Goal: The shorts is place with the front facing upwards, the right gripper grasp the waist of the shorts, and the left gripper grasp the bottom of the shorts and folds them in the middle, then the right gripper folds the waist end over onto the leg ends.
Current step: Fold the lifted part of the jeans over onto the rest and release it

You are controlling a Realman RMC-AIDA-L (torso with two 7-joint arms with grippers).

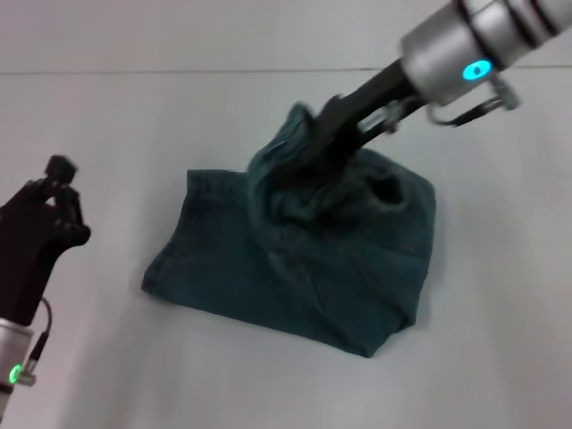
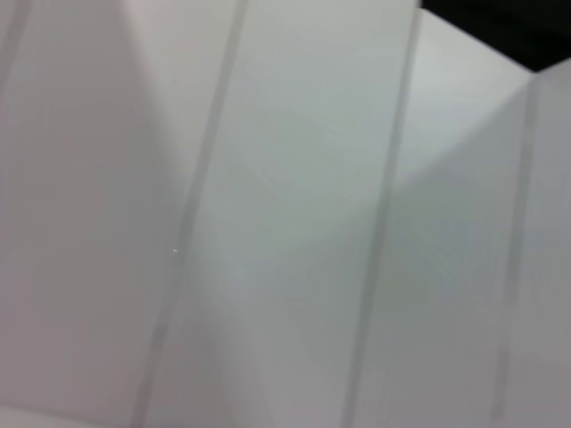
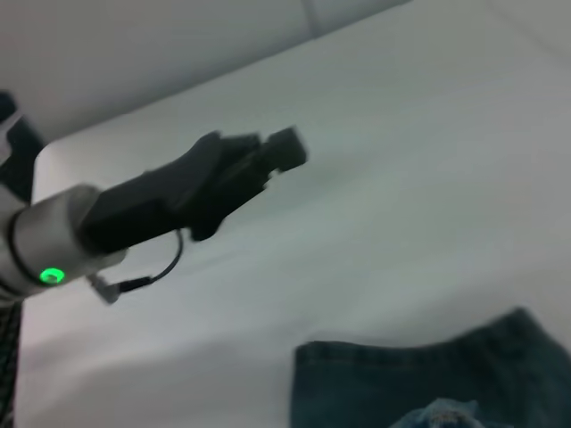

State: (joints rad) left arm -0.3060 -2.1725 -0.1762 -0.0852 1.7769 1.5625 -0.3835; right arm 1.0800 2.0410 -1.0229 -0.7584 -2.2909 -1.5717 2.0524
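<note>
The blue-green denim shorts (image 1: 295, 268) lie folded on the white table, their stitched hem edge (image 1: 172, 234) toward my left side. My right gripper (image 1: 302, 150) reaches in from the upper right. It is shut on a bunched fold of the shorts (image 1: 288, 130), which it holds lifted above the rest of the garment. My left gripper (image 1: 58, 183) hovers off to the left, apart from the cloth. In the right wrist view that left gripper (image 3: 268, 160) hangs over bare table, and a corner of the shorts (image 3: 419, 383) with its stitched edge shows below it.
The white table (image 1: 483, 357) spreads around the garment, with a seam line (image 1: 179, 71) running across its far side. The left wrist view shows only pale panels (image 2: 294, 223) with thin seams.
</note>
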